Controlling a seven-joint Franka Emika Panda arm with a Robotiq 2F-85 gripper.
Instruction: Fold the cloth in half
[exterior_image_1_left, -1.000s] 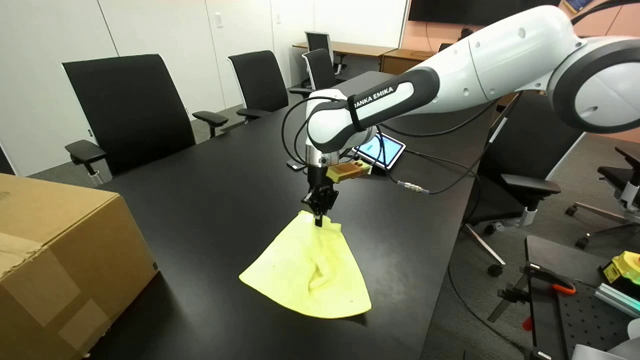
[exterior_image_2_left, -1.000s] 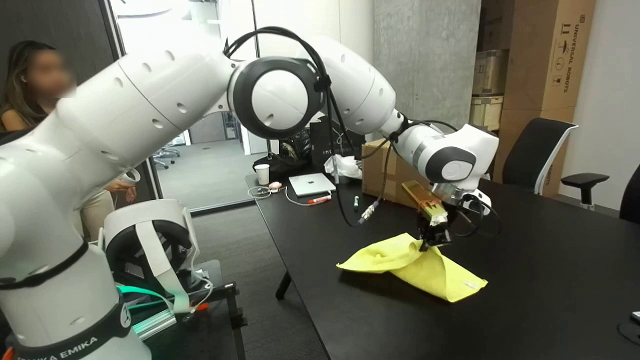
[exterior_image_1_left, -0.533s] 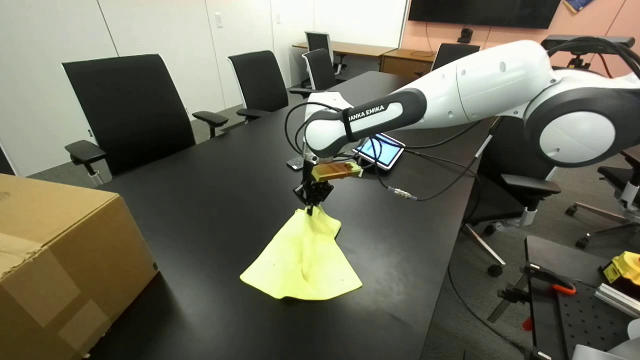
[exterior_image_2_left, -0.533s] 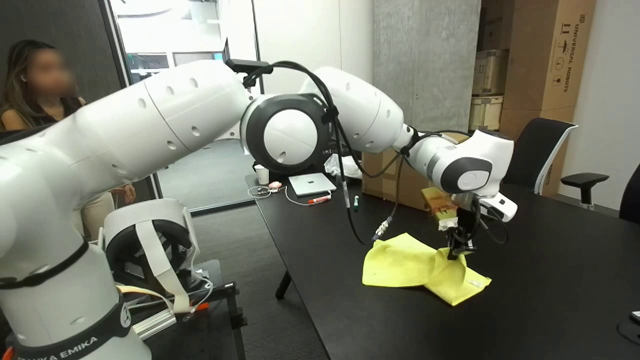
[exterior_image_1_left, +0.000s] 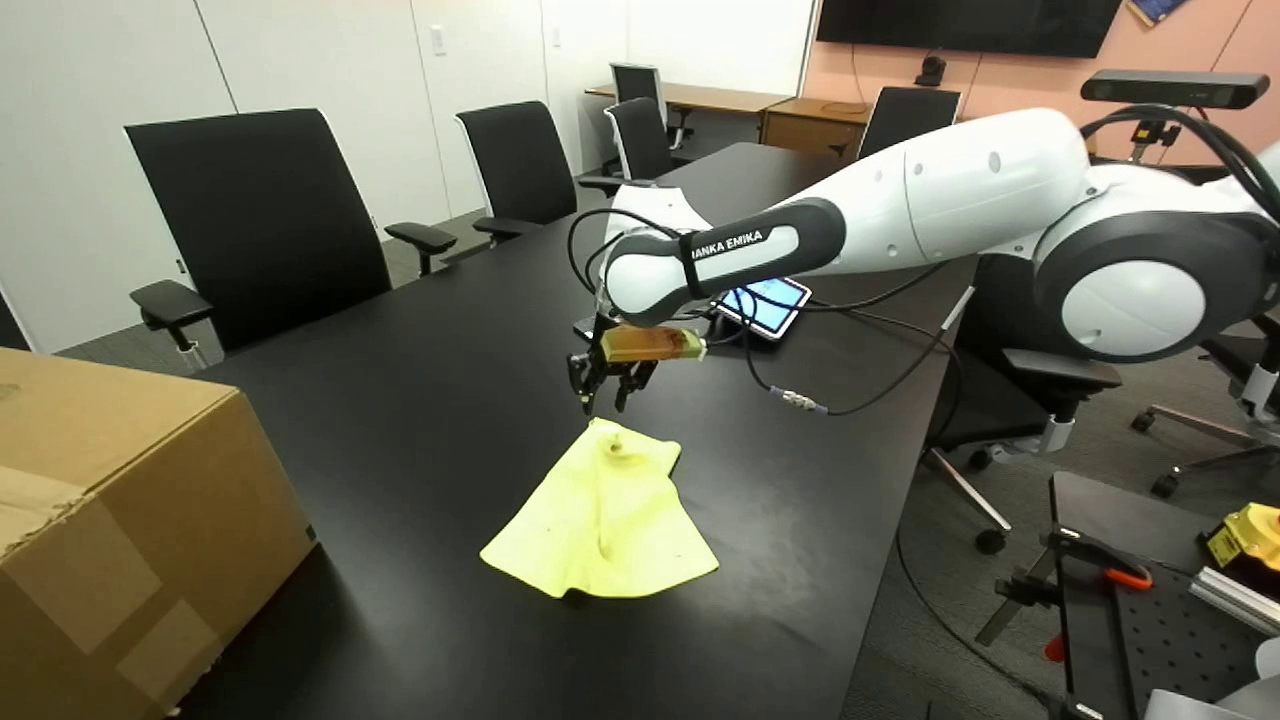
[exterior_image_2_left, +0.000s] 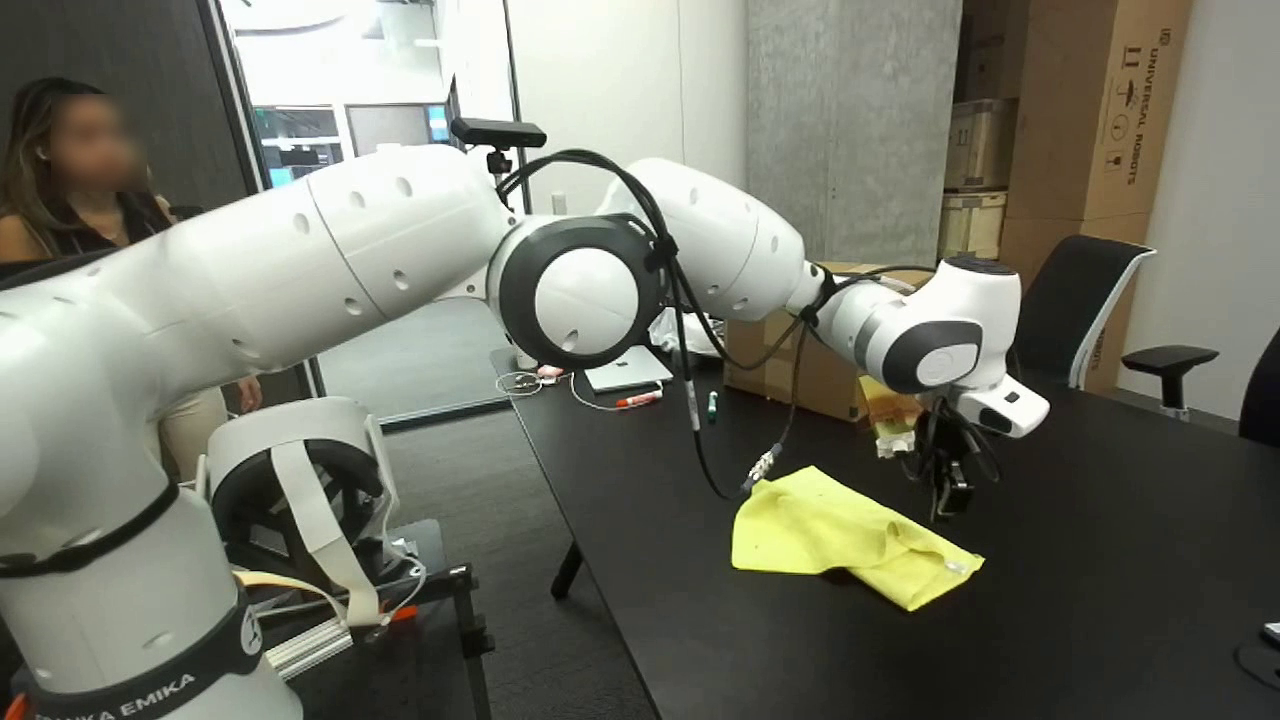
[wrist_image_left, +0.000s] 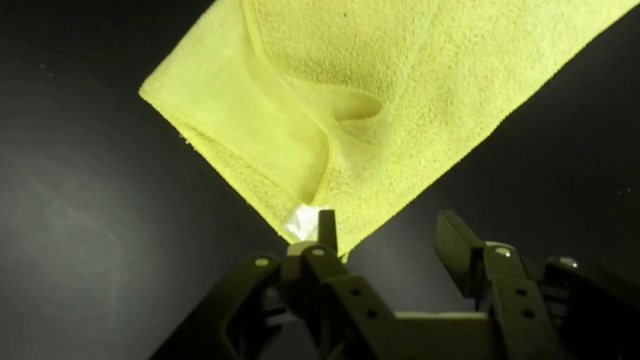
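Loosely, with its layers only partly overlapping, the yellow cloth (exterior_image_1_left: 600, 520) lies on the black table (exterior_image_1_left: 420, 450); a small hollow tuck rises from it, and a white patch (wrist_image_left: 301, 222) shows at one corner. Just beside that corner and a little above the cloth hangs the gripper (wrist_image_left: 387, 225), its two fingers (wrist_image_left: 462, 255) spread apart, with mostly bare table visible in the gap; in both exterior views the tips are clear of the cloth. A yellow-and-orange block (exterior_image_1_left: 650, 343) is mounted on the robot's hand, near the same end of the cloth, and the white arm (exterior_image_2_left: 590, 300) spans above and left of the cloth in an exterior view. Well apart from the cloth, to its left in an exterior view, stands a brown cardboard box (exterior_image_1_left: 130, 520); up and right of the cloth there, a tablet (exterior_image_1_left: 778, 293) with a lit screen rests on the table. Farther off, up and left of the cloth in an exterior view, lie a red marker (exterior_image_2_left: 637, 399) and a silver laptop (exterior_image_2_left: 630, 370). Far left of the cloth, a person (exterior_image_2_left: 90, 215) stands behind the arm; farthest of all, up and right of the cloth, a dark wall screen (exterior_image_1_left: 970, 22) hangs.
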